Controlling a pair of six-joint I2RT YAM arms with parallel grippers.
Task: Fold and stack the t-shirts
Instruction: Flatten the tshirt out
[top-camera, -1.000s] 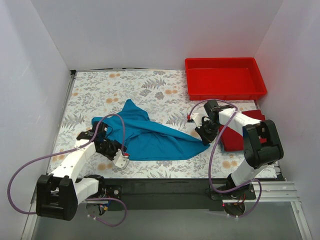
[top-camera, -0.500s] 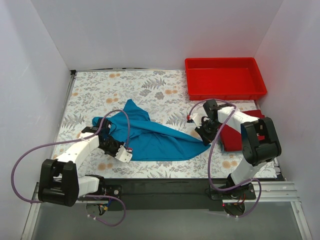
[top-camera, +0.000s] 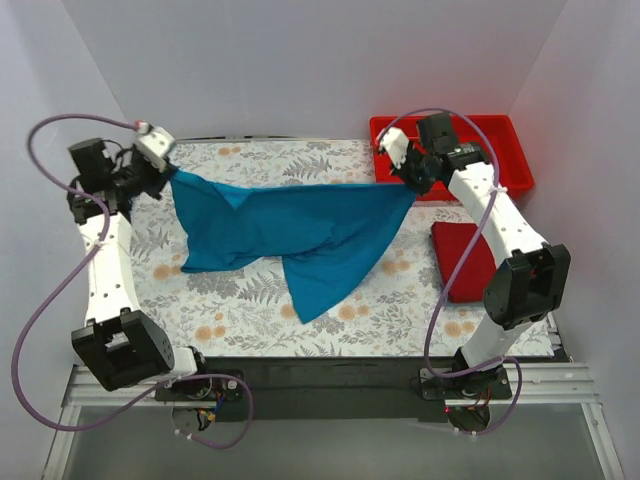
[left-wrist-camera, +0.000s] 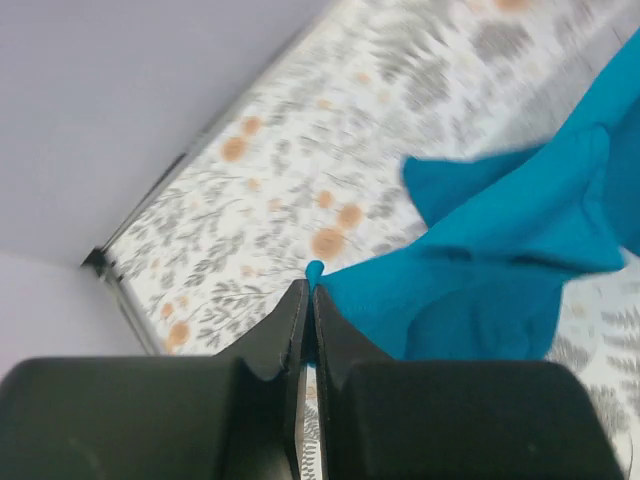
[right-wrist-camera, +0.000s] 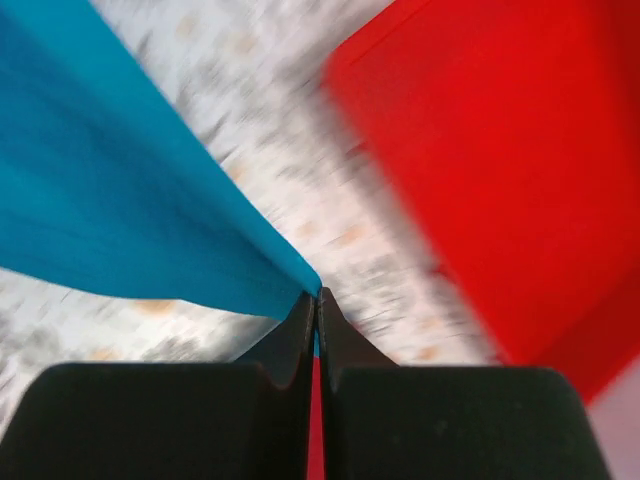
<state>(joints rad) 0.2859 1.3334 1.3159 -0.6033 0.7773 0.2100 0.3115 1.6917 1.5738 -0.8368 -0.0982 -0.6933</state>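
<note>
the step in hand appears to be spreading: with the left fingers and right fingers each clamped on an edge of the teal t-shirt, stretched across the upper middle of the top view, you should next lift it higher above the worktop.

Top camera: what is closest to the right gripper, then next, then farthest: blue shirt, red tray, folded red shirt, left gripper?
1. teal-blue shirt: its corner is pinched in the right gripper.
2. red tray: right beside it, at the back right.
3. folded red shirt: right side, nearer the front.
4. left gripper: far left, pinching the other corner.
</note>
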